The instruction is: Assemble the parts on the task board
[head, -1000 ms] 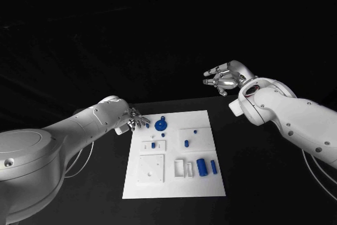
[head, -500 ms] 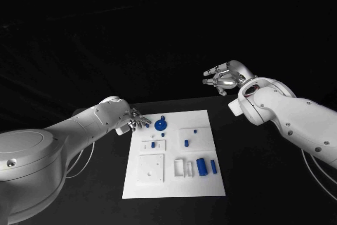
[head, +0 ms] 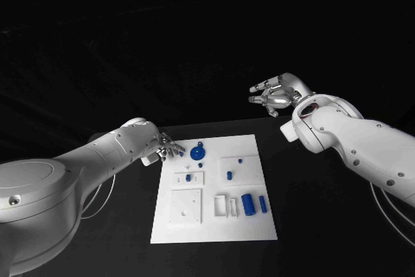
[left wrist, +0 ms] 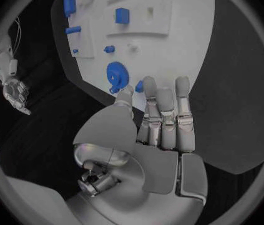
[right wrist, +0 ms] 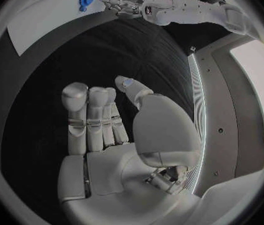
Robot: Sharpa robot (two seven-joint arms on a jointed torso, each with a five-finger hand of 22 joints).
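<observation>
Looked like barely any progress to me; the left hand [head: 165,148] rested empty with fingers apart at the task board's edge, near the blue gear [head: 199,153]; the right hand [head: 275,95] hung spread and empty, well away; the blue parts [head: 252,205] lay loose on the board.

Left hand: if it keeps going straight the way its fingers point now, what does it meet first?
Most likely the task board's surface at its far left corner, beside the blue gear-shaped part; the left hand points almost straight down at it. Height above the board is unclear.
</observation>
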